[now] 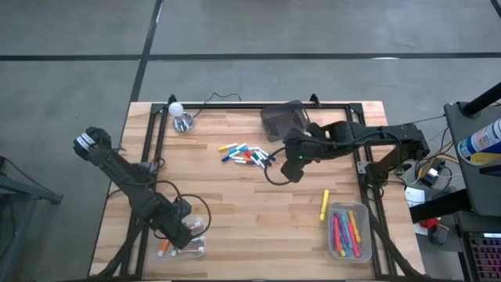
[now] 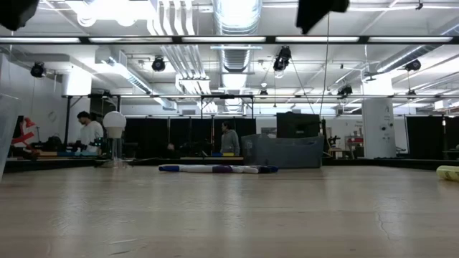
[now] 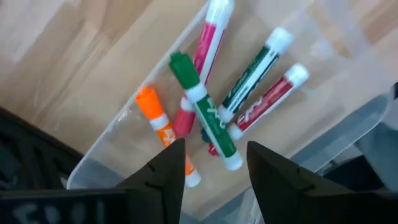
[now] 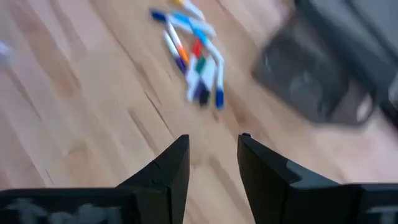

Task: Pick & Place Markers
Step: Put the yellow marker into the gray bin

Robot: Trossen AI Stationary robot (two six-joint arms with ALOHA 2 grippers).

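A loose pile of markers (image 1: 246, 154) lies mid-table and shows ahead in the right wrist view (image 4: 194, 59). My right gripper (image 4: 213, 138) hovers open above bare wood just right of the pile (image 1: 291, 169). My left gripper (image 3: 216, 149) is open over a clear tray (image 3: 118, 134) at the table's near left corner (image 1: 188, 249). In that tray lie an orange marker (image 3: 158, 124), a green-capped marker (image 3: 202, 109) and pink, green and red ones. The green-capped marker's white end shows between my left fingers; I see no touch. A yellow marker (image 1: 324, 204) lies alone at the right.
A dark mesh bin (image 1: 283, 121) stands at the far edge beside the right arm. A second clear tray (image 1: 362, 211) holding several markers sits at the near right corner. A white bulb on a stand (image 1: 180, 115) is far left. People stand in the room beyond.
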